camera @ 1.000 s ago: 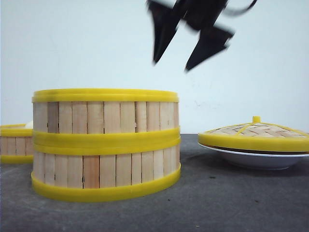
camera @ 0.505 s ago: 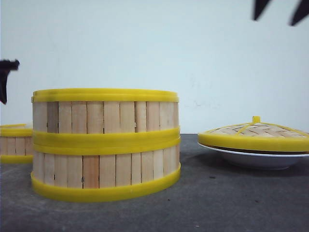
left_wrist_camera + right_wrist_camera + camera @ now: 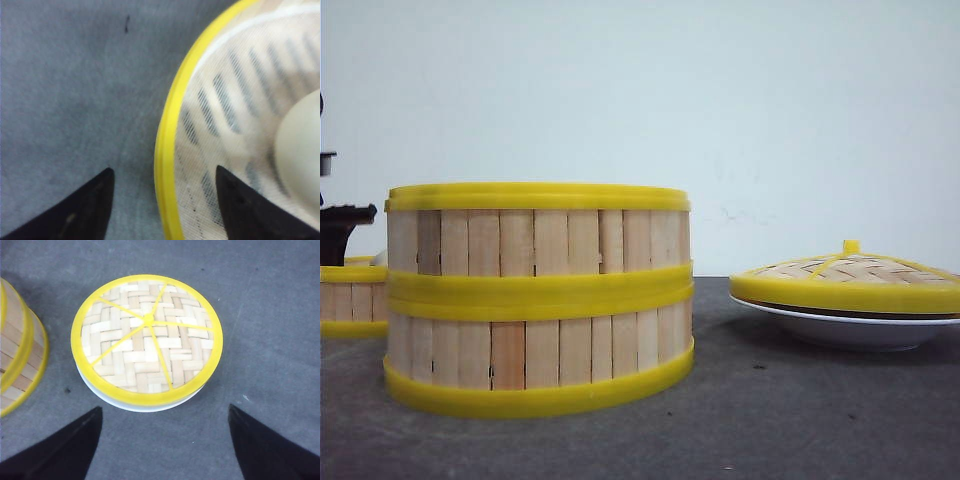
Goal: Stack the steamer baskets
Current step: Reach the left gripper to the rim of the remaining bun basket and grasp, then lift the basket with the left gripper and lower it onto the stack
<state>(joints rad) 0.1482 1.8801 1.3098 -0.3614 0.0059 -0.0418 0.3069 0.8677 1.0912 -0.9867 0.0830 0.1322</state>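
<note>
Two steamer baskets (image 3: 538,300) stand stacked left of centre, light slats between yellow rims; the stack's side (image 3: 20,350) also shows in the right wrist view. A third steamer basket (image 3: 350,298) sits at the far left, partly cut off. My left gripper (image 3: 162,172) is open and straddles that basket's yellow rim (image 3: 167,150), one finger outside, one over the mesh-lined inside. A pale round bun (image 3: 300,150) lies in it. A dark part of the left arm (image 3: 342,222) shows just above this basket. My right gripper (image 3: 165,407) is open over bare table near the lid.
A domed woven lid (image 3: 850,278) with a yellow rim and knob rests on a shallow white plate (image 3: 850,330) at the right. From above, the lid (image 3: 147,337) covers nearly all of the plate (image 3: 135,406). Dark grey table lies between stack and plate.
The right gripper rose up and to the right, out of the front view. The left arm came down at the far left edge to the third basket.
</note>
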